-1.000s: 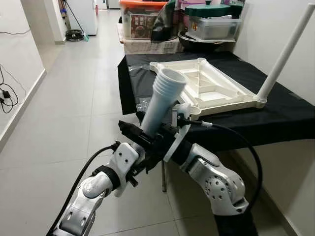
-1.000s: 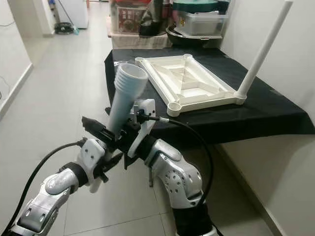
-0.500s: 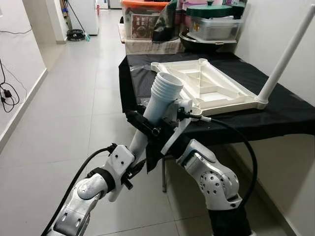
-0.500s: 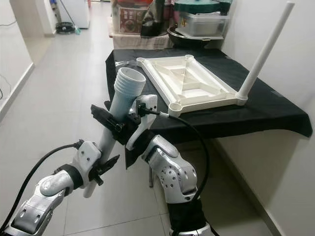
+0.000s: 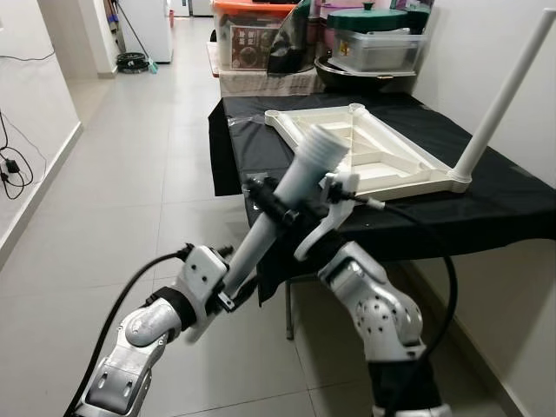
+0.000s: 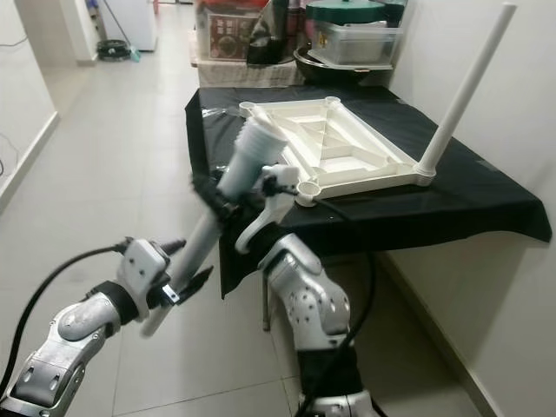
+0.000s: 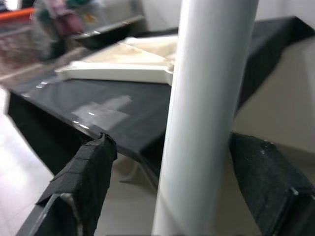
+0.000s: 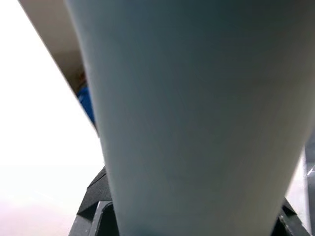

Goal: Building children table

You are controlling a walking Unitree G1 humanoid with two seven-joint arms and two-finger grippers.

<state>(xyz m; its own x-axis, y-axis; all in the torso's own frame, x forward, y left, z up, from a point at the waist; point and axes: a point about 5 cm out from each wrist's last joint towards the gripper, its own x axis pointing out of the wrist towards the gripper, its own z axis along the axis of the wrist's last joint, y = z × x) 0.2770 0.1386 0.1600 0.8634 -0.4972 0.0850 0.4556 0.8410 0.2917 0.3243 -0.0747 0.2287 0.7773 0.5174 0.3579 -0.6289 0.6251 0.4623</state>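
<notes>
A long white table leg point(image 5: 291, 195) slants up from lower left, and its threaded end point(image 5: 326, 139) points at the upturned white table top point(image 5: 391, 161) on the black-clothed table point(image 5: 512, 204). My left gripper point(image 5: 228, 295) is open around the leg's lower part, whose shaft point(image 7: 206, 113) runs between black fingers point(image 7: 83, 172). My right gripper point(image 5: 271, 204) is shut on the leg higher up, close to the table's front edge. In the right wrist view the leg point(image 8: 197, 113) is very near. An open corner socket point(image 6: 307, 187) faces up beside the right wrist. Another leg point(image 5: 504, 95) stands upright in the right corner.
Storage boxes and a lidded pot point(image 5: 373, 43) crowd the far end of the table. A wall point(image 5: 486, 43) runs close along the right side. Open tiled floor point(image 5: 130, 200) lies to the left, with cables point(image 5: 13, 165) by the left wall.
The leg has tipped further forward, its threaded end now nearer the table top. My right gripper has moved toward the table edge, and the left gripper sits lower on the leg.
</notes>
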